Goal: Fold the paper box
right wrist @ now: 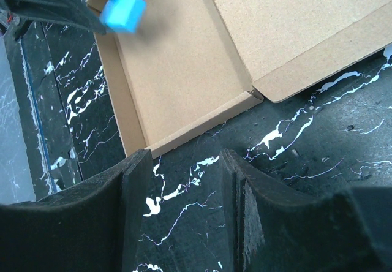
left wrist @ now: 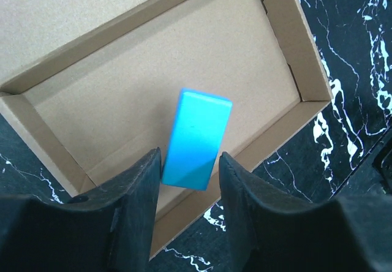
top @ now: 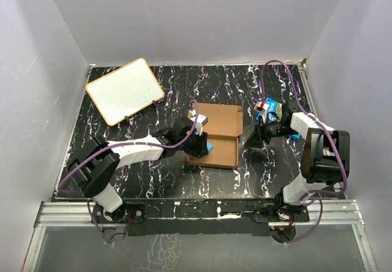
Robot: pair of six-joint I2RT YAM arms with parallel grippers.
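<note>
The paper box point(top: 223, 152) lies mid-table as a brown cardboard tray point(left wrist: 153, 82) with raised walls, its lid flap point(top: 219, 120) lying open toward the far side. My left gripper point(top: 201, 142) hovers over the tray's left wall. A small blue block point(left wrist: 197, 137) hangs tilted between its fingers, against the left finger, with a thin gap at the right one. In the right wrist view the blue block point(right wrist: 122, 11) looks slightly blurred over the tray point(right wrist: 177, 64). My right gripper point(right wrist: 185, 155) stands open and empty above the black table, just right of the tray.
A white board with an orange rim point(top: 124, 91) lies at the back left. A colourfully printed blue box point(top: 269, 109) sits behind the right arm. White walls close in the black marbled table point(top: 153, 174) on three sides.
</note>
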